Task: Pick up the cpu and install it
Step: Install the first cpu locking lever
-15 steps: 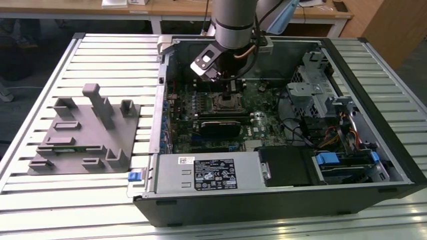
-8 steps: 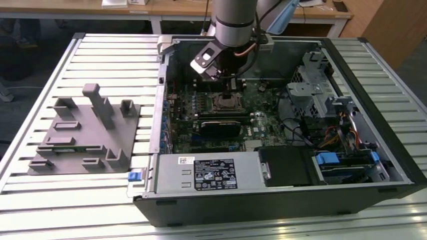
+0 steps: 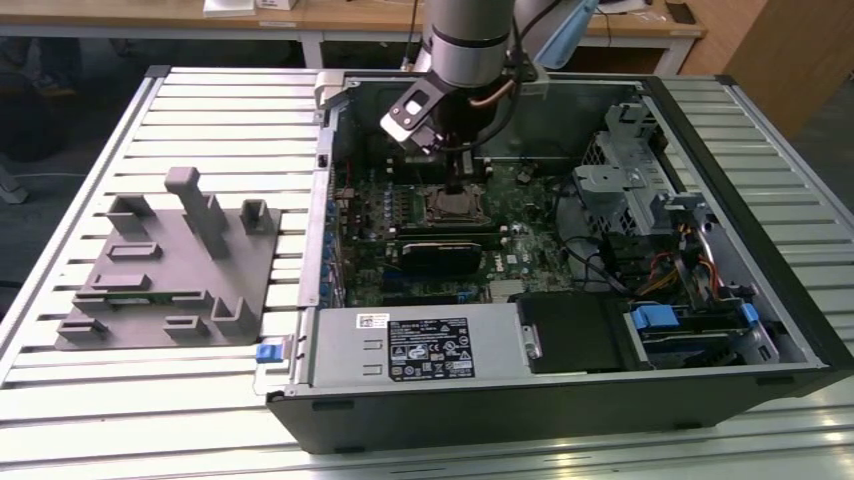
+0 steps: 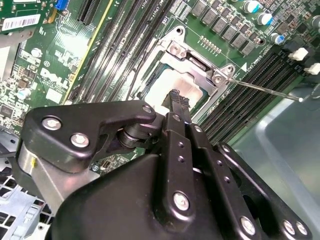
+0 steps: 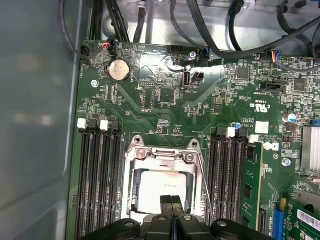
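The cpu (image 5: 160,187) has a pale silver-white top, set in a dark socket frame (image 5: 161,156) with a bright metal rim. The motherboard (image 5: 165,95) is green, with black memory slots (image 5: 97,175). The pincer (image 4: 176,97) is black with silver screws. The computer case (image 3: 561,400) is black outside, the fixture (image 3: 174,270) plain grey, and the surface (image 3: 134,400) pale with ribbed stripes.

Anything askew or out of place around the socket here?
Nothing stands out. The cpu lies flat and square inside the socket frame, and the hand sits right over it with fingers together.
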You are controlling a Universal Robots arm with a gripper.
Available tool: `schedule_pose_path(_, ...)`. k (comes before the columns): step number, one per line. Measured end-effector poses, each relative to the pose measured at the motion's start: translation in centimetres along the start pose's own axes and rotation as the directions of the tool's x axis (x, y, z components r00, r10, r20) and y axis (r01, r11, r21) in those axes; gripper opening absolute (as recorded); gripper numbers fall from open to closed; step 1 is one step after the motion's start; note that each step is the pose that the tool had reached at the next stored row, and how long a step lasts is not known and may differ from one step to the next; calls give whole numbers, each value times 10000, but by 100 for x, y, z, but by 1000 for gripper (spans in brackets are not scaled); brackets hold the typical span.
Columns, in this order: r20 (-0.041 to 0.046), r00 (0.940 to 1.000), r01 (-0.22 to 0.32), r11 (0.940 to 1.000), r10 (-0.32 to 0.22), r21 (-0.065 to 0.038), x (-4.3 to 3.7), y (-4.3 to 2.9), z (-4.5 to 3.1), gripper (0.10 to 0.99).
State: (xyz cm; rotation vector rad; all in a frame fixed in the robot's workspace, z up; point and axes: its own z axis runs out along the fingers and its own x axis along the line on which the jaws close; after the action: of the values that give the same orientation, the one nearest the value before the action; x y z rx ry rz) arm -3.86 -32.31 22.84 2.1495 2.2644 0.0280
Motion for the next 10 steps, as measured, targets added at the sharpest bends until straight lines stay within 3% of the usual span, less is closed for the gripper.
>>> schedule_pose_path(10, 3, 10000, -1, 10000, 1, 0, 0, 4, -153, 106)
